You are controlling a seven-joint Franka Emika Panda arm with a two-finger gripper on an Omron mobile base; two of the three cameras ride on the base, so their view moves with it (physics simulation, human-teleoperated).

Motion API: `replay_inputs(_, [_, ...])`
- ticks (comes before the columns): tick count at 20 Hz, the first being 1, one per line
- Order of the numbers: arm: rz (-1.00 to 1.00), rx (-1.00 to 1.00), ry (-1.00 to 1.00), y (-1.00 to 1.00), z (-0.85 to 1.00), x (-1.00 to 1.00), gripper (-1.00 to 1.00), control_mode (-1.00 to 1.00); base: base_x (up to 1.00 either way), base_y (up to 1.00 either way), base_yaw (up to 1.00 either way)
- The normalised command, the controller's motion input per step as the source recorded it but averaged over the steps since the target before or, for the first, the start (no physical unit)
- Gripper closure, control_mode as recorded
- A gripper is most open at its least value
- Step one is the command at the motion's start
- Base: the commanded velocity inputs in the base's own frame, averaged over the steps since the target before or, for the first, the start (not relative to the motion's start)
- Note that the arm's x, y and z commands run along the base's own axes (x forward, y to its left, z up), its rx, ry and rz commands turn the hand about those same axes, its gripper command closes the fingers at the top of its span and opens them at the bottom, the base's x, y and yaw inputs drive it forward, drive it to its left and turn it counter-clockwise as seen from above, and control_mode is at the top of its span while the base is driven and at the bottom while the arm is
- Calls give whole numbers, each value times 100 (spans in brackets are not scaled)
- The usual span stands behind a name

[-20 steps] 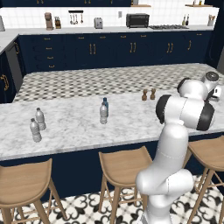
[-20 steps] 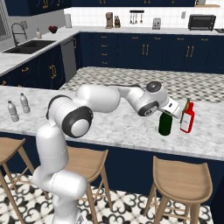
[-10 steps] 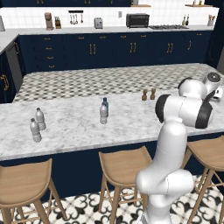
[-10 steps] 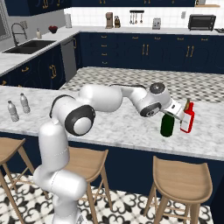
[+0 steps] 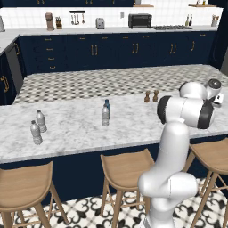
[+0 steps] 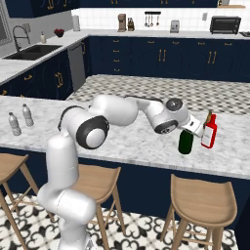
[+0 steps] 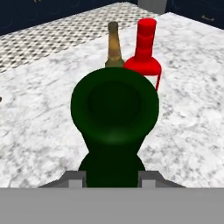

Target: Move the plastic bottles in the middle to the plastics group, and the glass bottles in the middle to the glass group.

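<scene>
The tall dark green glass bottle stands upright by the counter's front edge, just left of the red bottle. The hand view looks down onto its mouth, with my gripper shut on it, one finger on each side. The red bottle and the olive-brown bottle stand close behind it. In the middle of the counter the clear grey bottle stands in front of the blue-tinted one. Far left, the plastics group is a pair of ribbed bottles.
Two small brown shakers stand on the marble counter between the middle bottles and my arm. Wooden stools line the counter's front. A patterned strip runs along the far side of the counter.
My gripper has carried the green bottle slightly right and down, closer to the red bottle. The other bottles have not moved.
</scene>
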Motion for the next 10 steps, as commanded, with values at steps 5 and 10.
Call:
replay_inputs(5, [0, 0, 0, -4, 0, 46, 100, -100, 0, 0, 0])
replay_inputs(10, [0, 0, 0, -11, 0, 14, 100, -100, 0, 0, 0])
